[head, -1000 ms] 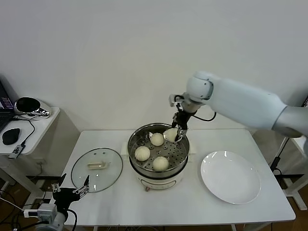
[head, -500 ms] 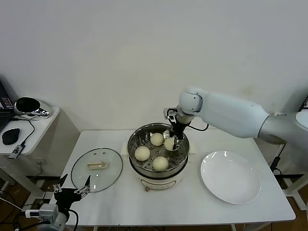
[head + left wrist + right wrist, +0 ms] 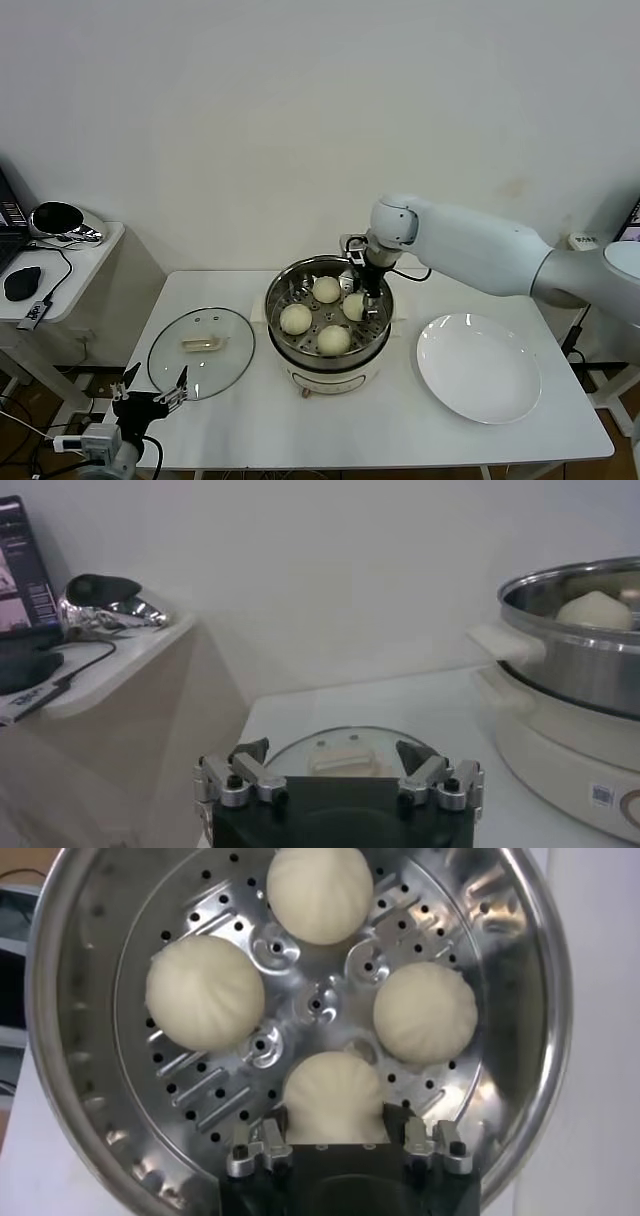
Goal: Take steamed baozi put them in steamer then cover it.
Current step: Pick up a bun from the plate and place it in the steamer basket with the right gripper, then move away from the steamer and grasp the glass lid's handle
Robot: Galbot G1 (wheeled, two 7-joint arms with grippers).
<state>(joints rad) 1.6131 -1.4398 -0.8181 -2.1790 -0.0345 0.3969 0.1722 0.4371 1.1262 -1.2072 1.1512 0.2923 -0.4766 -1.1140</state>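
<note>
The steamer (image 3: 274,318) stands mid-table, a steel pot on a cream base. On its perforated tray (image 3: 200,1103) lie several baozi: one at the back (image 3: 326,290), one on the left (image 3: 296,318), one at the front (image 3: 334,340) and one on the right (image 3: 353,306). My right gripper (image 3: 358,292) reaches into the pot, open. Its fingers (image 3: 278,1133) flank that right-hand baozi (image 3: 335,1093), which rests on the tray. The cover (image 3: 200,350), a glass lid, lies flat left of the steamer. My left gripper (image 3: 150,397) hangs open above the table's front left corner, facing the cover (image 3: 300,745).
An empty white plate (image 3: 478,368) lies right of the steamer. A small side table (image 3: 70,270) at the far left carries a mouse and a shiny object. The wall stands close behind the table.
My right gripper came down into the pot with the baozi, set it on the tray and opened. The left arm has not moved.
</note>
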